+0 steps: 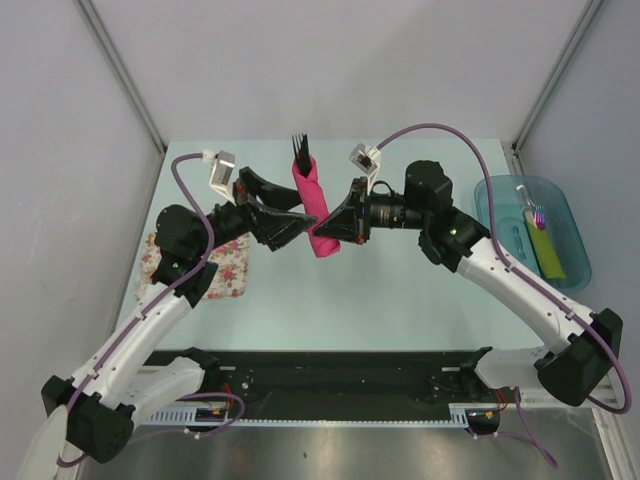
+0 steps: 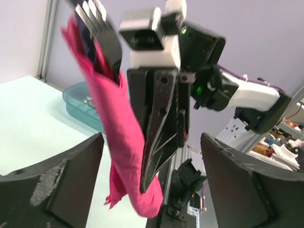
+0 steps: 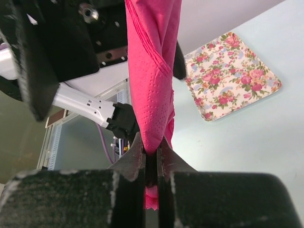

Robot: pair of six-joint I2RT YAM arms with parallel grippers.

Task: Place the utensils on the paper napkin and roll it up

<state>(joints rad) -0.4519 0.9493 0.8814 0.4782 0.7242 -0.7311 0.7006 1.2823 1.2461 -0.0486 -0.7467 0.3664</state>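
From above, the magenta-pink paper napkin (image 1: 316, 212), rolled around the slim dark utensils (image 1: 300, 148) with black fork tines poking from its far end, is held over the pale counter (image 1: 400, 290) between both bent-in arms: the right claw (image 1: 340, 228) is pinched shut on its near end, likely to stop it unwinding, and the left claw (image 1: 285, 212) is spread wide beside it. The left wrist view shows those fingers (image 2: 57, 185) well apart, touching nothing, with the tilted roll between them. The right wrist view shows both pads (image 3: 135, 161) clamping the roll's tail, a floral-print cloth (image 3: 232, 73) lying beyond
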